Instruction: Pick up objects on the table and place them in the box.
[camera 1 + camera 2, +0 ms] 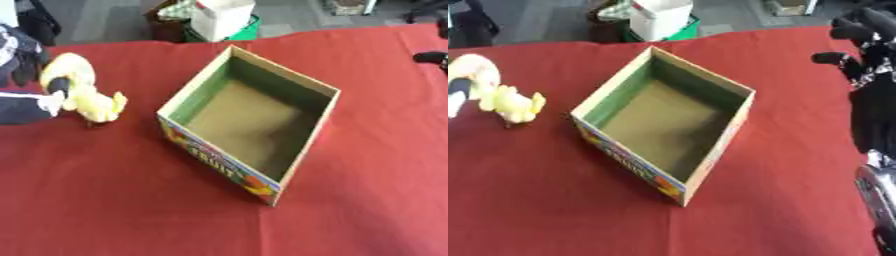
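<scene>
A yellow soft toy [87, 95] is at the left of the red table [114, 200]. My left hand [56, 88] comes in from the left edge and is curled round a separate yellow ring, with one black finger across it. Whether the toy rests on the cloth or hangs just above it I cannot tell. The open cardboard box [194, 87] stands askew in the middle; it has green inner walls, a printed fruit front and nothing inside. My right hand [866, 40] is at the far right edge, fingers up and relaxed, away from the box.
Beyond the table's far edge, on the floor, stand a white and a green container [248, 29]. Red cloth stretches in front of the box and to its right.
</scene>
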Robot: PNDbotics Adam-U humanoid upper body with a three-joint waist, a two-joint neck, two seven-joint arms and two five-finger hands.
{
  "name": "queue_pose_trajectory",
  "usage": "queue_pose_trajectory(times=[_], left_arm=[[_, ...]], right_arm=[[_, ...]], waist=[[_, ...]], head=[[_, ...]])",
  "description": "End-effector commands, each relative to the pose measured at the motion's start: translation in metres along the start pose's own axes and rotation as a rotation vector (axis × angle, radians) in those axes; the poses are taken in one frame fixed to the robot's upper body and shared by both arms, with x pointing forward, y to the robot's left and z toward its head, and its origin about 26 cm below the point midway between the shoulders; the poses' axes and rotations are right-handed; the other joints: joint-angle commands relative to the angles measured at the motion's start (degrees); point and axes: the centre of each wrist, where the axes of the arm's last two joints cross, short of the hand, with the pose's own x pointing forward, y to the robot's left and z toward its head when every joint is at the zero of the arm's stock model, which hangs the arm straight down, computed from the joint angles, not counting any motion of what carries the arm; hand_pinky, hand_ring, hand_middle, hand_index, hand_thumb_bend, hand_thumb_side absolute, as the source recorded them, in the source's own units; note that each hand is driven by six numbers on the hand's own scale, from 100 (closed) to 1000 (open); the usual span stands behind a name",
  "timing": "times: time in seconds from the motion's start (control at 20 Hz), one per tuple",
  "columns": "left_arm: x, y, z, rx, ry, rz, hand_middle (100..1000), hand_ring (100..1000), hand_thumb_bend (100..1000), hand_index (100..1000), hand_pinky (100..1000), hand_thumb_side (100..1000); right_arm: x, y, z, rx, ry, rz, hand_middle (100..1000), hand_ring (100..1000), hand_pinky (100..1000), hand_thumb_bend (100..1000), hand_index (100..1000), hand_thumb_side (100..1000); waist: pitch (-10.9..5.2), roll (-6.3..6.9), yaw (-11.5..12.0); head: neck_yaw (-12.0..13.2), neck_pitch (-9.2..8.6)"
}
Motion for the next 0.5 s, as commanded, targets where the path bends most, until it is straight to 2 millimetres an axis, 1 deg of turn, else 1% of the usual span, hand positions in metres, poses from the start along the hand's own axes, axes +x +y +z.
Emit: queue_pose_trajectory(times=[0.05,0.25,0.5], left_arm=[[0.012,0.023,0.0,0.073,-0.048,-0.007,406,442,100,410,428,227],[0.031,0.036,-0.009,0.111,-0.117,0.02,404,439,100,409,427,246],[0.055,0.039,-0.026,0.118,-0.194,0.071,403,437,100,407,429,271]], right_arm=[[0.008,-0.004,-0.008,0.02,-0.03,0.011,680,901,672,100,869,1000],[0.008,-0.004,-0.01,0.026,-0.035,0.003,681,900,672,100,869,1000],[0.009,-0.001,-0.014,0.035,-0.047,-0.012,682,900,671,100,868,1000]], waist=[[-1.37,-0.04,-0.42],[-1.43,0.12,-1.54],[-1.21,0.14,-3.11]], head=[[-0.09,0.56],[1.32,0.54],[2.6,0.47]])
